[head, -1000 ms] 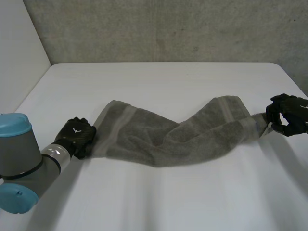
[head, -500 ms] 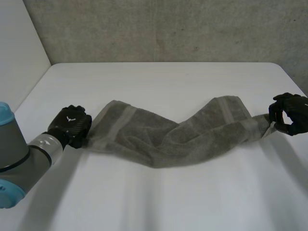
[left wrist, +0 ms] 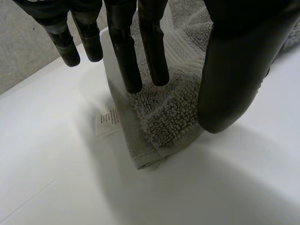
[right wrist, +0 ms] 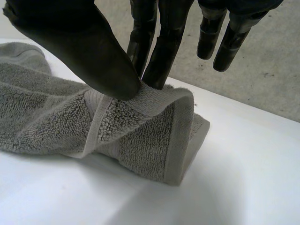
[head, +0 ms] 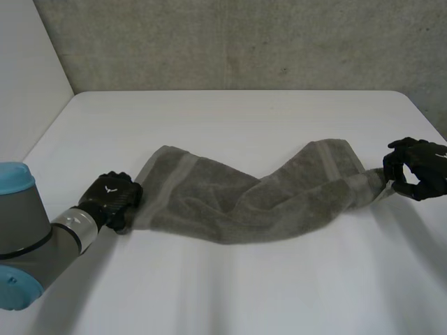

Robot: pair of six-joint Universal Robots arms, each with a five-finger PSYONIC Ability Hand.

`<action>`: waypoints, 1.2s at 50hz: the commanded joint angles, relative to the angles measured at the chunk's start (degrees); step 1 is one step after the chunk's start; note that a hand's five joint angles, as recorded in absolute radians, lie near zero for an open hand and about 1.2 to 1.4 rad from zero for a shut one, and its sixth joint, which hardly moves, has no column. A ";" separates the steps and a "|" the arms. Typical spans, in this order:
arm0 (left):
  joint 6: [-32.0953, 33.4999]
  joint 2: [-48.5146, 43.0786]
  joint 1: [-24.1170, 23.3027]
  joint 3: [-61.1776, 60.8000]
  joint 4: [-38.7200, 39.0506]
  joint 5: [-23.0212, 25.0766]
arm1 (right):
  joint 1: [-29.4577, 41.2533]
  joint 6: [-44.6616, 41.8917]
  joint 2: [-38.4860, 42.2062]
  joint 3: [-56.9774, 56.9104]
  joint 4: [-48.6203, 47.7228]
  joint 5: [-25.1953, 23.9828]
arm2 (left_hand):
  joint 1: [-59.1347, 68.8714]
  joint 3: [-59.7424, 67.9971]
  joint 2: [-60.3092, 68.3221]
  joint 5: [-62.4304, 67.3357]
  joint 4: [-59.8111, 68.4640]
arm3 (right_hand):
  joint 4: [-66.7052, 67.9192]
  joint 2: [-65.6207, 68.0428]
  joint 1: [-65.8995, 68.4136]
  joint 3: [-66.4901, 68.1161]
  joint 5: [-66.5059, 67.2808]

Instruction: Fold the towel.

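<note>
towel (head: 244, 199) lies along the desk (head: 230, 118), long axis from left hand (head: 112, 197) to right hand (head: 415, 167). left wrist view: fingers (left wrist: 150, 56) and thumb (left wrist: 234, 79) are open over its labelled corner. right wrist view: thumb pins the hem against fingers (right wrist: 159, 47).

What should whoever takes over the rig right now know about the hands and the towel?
Left hand: open over the towel, a corner beside its label between fingers and thumb.
Right hand: shut on the towel's opposite end, thumb and fingers pinching the hem.
Towel: stretched between the hands across the table, bunched and twisted, middle lying on the table.
Done: only the right end grasped; no fold made yet.
Left: probably flatten it out, then bring one end over the other.
</note>
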 commanded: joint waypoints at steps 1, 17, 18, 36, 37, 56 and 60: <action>0.01 -1.66 -0.03 1.25 0.43 -0.05 | 0.00 -1.64 0.17 0.33 0.09 0.26 | 2.07 -2.46 2.03 2.83 -2.88 | -3.42 5.82 6.23 -0.37 4.46; -0.16 -3.60 0.15 2.74 0.17 0.13 | 0.00 -1.64 0.26 0.42 0.17 0.17 | 38.73 -2.46 38.69 39.49 -2.88 | -3.42 5.82 6.23 -0.37 4.46; -0.16 -3.59 0.15 2.75 0.17 0.13 | 0.00 -1.64 0.26 0.42 0.18 0.17 | 38.73 -2.46 38.69 39.49 -2.88 | -3.42 5.82 6.23 -0.37 4.46; -6.93 13.01 -0.12 -0.06 -2.90 0.21 | -1.40 -1.64 -3.16 -0.64 5.61 -1.05 | 38.73 -2.46 38.69 39.49 -2.88 | -3.42 5.82 6.23 -0.37 4.46; -6.93 14.06 -0.12 -0.59 -3.69 0.21 | -2.28 -1.81 -4.39 -0.81 6.93 -1.93 | 38.73 -2.46 38.69 39.49 -2.88 | -3.42 5.82 6.23 -0.37 4.46; -12.10 36.21 6.39 4.13 -21.18 7.68 | -13.27 -11.48 -14.68 -11.08 31.71 -18.89 | 38.73 -2.46 38.69 39.49 -2.88 | -3.42 5.82 6.23 -0.37 4.46; -16.16 37.10 6.39 7.76 -21.54 8.04 | -12.66 -10.95 -14.77 -15.05 34.01 -20.57 | 38.73 -2.46 38.69 39.49 -2.88 | -3.42 5.82 6.23 -0.37 4.46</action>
